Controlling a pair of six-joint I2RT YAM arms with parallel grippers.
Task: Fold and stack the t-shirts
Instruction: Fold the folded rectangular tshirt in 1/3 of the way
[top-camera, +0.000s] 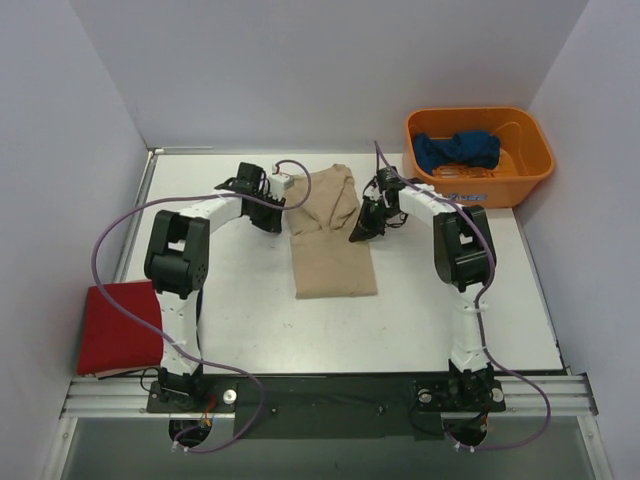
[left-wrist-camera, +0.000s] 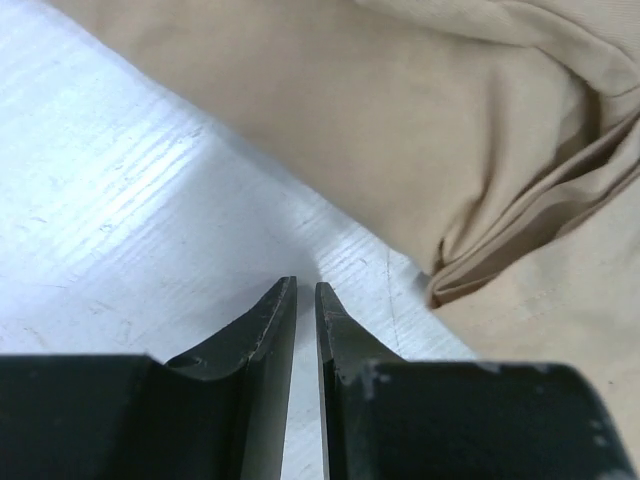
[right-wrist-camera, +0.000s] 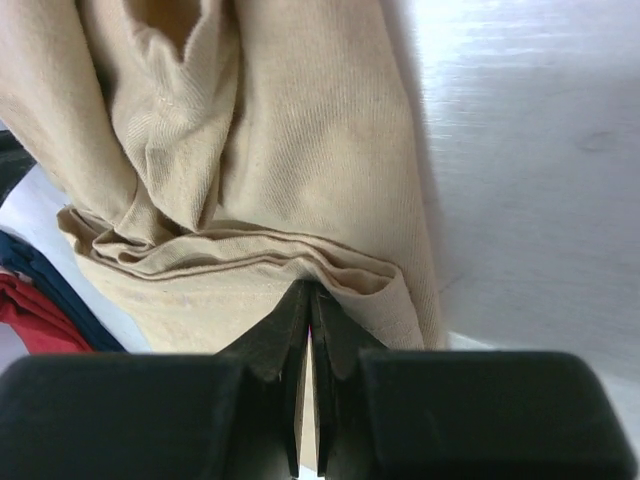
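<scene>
Nearest me, at the left edge of the table (top-camera: 440, 320), lies the folded red t-shirt (top-camera: 115, 325); mid-table lies the tan t-shirt (top-camera: 332, 255), its far half bunched; my left pincer (left-wrist-camera: 305, 290) hangs just beside its left edge, fingers all but closed on nothing; my right pincer (right-wrist-camera: 308, 295) is all but closed at its folded right hem; farthest off, the blue t-shirt (top-camera: 455, 150) sits crumpled in the orange bin (top-camera: 540, 155).

The left arm (top-camera: 183, 300) and right arm (top-camera: 466, 320) have white links and chunky black joint housings, each trailed by 1 looping purple cable (top-camera: 100, 245). The left gripper (left-wrist-camera: 305, 285) and right gripper (right-wrist-camera: 308, 290) each carry 2 tapered black fingers (left-wrist-camera: 255, 345).
</scene>
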